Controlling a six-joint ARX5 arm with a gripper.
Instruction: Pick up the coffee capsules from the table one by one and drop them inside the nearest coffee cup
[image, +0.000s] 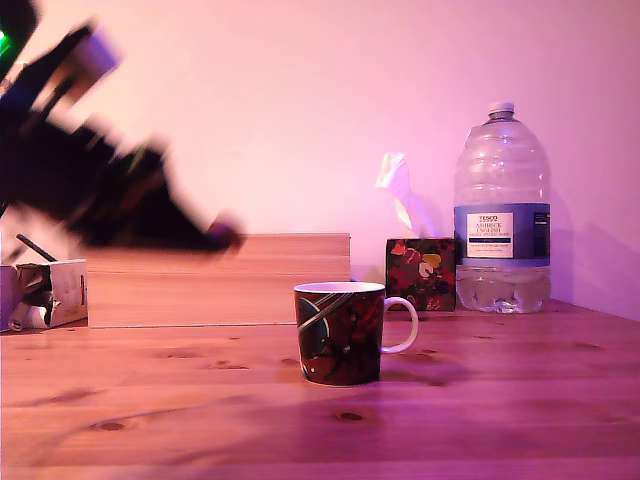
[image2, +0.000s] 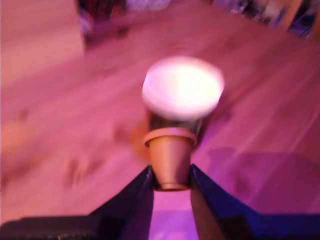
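Pinched between our 2 dark fingers (image2: 137, 200) at the lower middle of the wrist view is 1 reddish-brown capsule (image2: 171, 160), so our gripper (image2: 171, 186) is pressed together on it and carrying it clear of the table (image: 500, 400). We are holding the capsule by its narrow end, with its flared rim pointing away from the fingers, so its long axis is running straight out from the gripper toward the cup.

Just past that rim, at the centre of the wrist view, the white round mouth of the cup (image2: 183, 87) is showing, blurred but in line with the capsule. That alignment is what the coming move is hanging on: the cup is lying directly ahead of the capsule along the line the fingers are pointing.

From the exterior view we are reading the rest. Our arm is a dark blurred shape in the upper left of the frame, its tip (image: 225, 238) raised above the tabletop, while the striped cup (image: 340, 335) is standing at the lower centre, to the right of and below the gripper. We are judging that the capsule is not yet over the mouth, so we are still needing to travel rightward in that frame before letting go.
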